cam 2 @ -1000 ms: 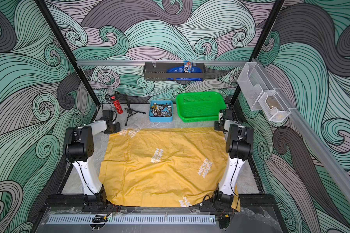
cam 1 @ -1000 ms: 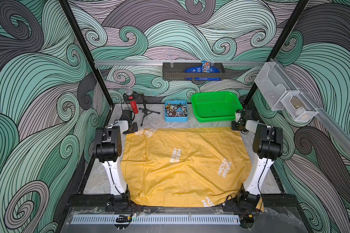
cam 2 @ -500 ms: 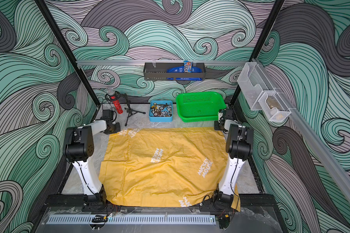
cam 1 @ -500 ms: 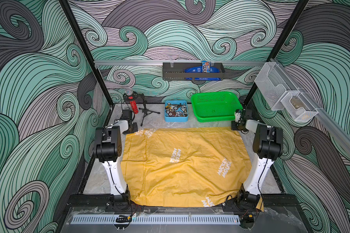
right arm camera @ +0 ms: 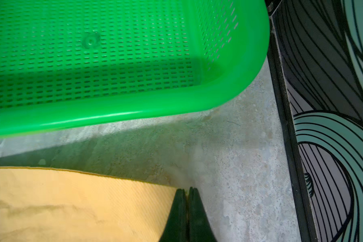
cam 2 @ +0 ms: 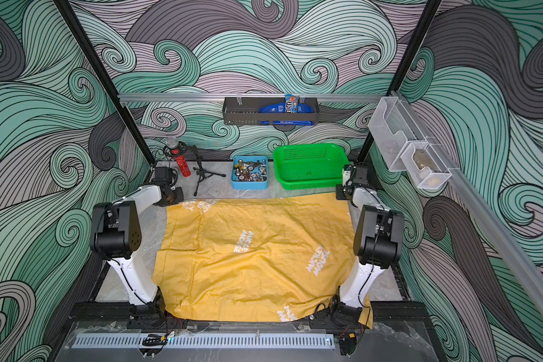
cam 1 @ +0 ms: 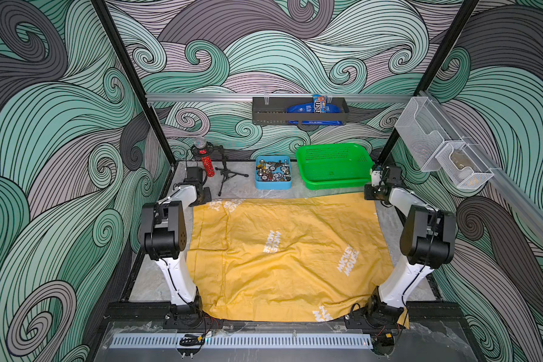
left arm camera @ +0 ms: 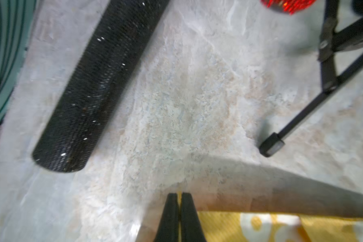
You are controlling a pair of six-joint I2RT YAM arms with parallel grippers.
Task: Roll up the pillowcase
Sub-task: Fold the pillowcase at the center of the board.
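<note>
The pillowcase (cam 1: 289, 250) is lying spread across the desk (cam 1: 264, 192). The left gripper (left arm camera: 179, 201) and right gripper (right arm camera: 187, 194) are each pinching a far corner by a mere sliver, so the thin fabric risks slipping free, or catching the green basket (right arm camera: 134, 113) nearby

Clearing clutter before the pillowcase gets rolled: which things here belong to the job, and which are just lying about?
Job: pillowcase; left gripper, right gripper, each shut on a far corner.
Lying about: green basket, blue parts tray, red glitter microphone, tripod stand, wall rack.
</note>
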